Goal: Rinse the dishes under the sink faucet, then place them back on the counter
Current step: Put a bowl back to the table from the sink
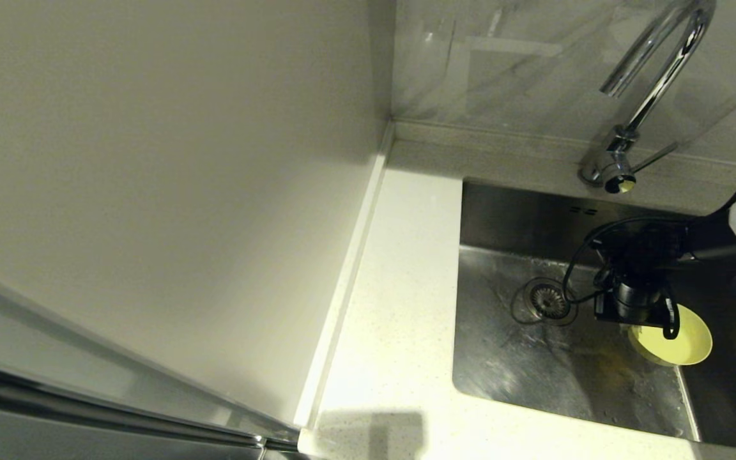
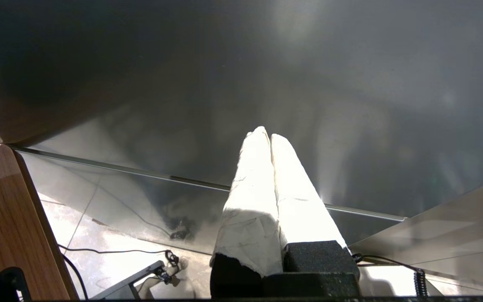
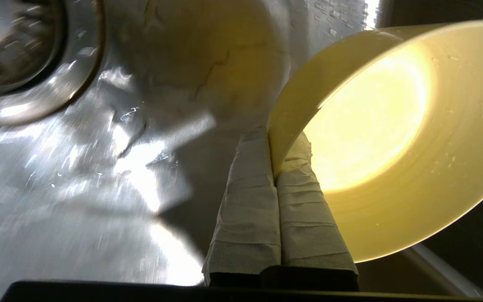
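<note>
While the right gripper [image 3: 276,167] pinches the yellow-green bowl [image 1: 678,337] rim, keep it tilted. Lift slowly above the sink [image 1: 521,358]. The left gripper [image 2: 268,140], pressed together, is parked.

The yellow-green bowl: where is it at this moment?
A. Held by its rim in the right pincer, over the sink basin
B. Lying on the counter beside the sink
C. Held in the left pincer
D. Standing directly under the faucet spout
A: the right pincer is shut on the rim of the yellow-green bowl, tilted over the sink.
</note>
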Controlling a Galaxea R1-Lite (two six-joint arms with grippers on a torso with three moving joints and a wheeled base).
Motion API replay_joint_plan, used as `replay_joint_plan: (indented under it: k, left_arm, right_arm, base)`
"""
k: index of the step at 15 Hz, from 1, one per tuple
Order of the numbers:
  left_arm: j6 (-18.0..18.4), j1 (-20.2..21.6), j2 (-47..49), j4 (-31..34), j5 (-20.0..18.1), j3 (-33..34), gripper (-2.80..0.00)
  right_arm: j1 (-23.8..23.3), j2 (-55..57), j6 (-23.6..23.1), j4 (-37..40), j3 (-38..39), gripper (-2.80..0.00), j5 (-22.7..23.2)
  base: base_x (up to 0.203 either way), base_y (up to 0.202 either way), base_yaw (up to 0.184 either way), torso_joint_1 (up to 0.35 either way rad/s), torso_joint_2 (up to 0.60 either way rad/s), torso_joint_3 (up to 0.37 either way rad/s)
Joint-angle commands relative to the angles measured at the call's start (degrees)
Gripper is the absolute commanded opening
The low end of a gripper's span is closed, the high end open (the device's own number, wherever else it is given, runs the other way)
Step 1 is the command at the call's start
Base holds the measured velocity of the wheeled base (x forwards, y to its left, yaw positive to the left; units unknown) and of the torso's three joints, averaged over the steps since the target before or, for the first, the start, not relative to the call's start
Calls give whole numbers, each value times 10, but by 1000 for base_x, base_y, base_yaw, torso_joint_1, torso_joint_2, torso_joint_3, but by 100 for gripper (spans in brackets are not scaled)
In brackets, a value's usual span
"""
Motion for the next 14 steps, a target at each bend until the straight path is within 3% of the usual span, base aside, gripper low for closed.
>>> replay_joint_plan:
  k: [1,3,5,7,9,11,14]
  left_arm:
    - [0,0,0,0,0,2,-280]
    - [0,0,0,0,0,2,-280]
    - [0,0,0,0,0,2,-280]
    - [0,0,0,0,0,1,-280]
    - [0,0,0,0,0,2,-280]
    - [0,0,0,0,0,2,-280]
    - [0,0,0,0,0,2,-280]
  right_arm:
    - [5,-92,1,4,34,-280,33]
    - [15,-173,-1,7,81,-280,96]
    - [20,-264,-12,15,140,-280,203]
    - [23,-343,-20,42,181,-280,391]
    - [31,-376,25,88,173,-280,559]
    - [33,-381,157,128,100,-280,752]
    - [18,-355,475,151,-48,-280,978]
  base:
    - [0,0,0,0,0,0]
    - [0,0,0,0,0,0]
    - [0,0,0,0,0,0]
    - [0,0,0,0,0,0]
    - [0,0,0,0,0,0]
    - [0,0,0,0,0,0]
    - [0,0,0,0,0,0]
